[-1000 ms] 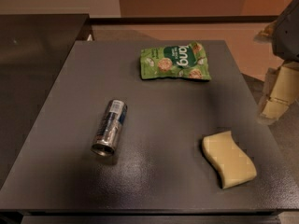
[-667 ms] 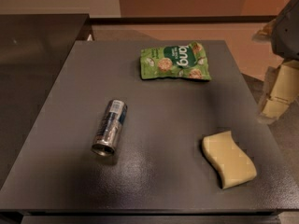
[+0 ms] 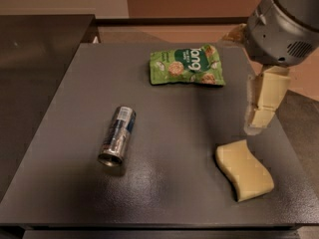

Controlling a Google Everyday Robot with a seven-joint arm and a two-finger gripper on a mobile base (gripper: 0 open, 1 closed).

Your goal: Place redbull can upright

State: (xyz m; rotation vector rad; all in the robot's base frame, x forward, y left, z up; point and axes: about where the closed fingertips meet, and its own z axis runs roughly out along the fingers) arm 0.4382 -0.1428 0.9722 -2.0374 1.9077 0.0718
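Grey counter (image 3: 174, 193): I count one redbull can (image 3: 117, 135) on its side, left of centre; one green snack bag (image 3: 187, 65); one yellow sponge (image 3: 244, 170). One gripper (image 3: 264, 103) above the right edge; it is open.

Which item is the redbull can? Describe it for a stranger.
On the dark table, look left of centre, far from the gripper at the right edge. The redbull can lies on its side: the only metal cylinder, unlike the green snack bag and yellow sponge.

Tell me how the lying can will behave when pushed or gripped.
Lying on its round side, the can would probably roll if nudged. Its shiny metal may be slippery. The gripper hangs above the table, far right.
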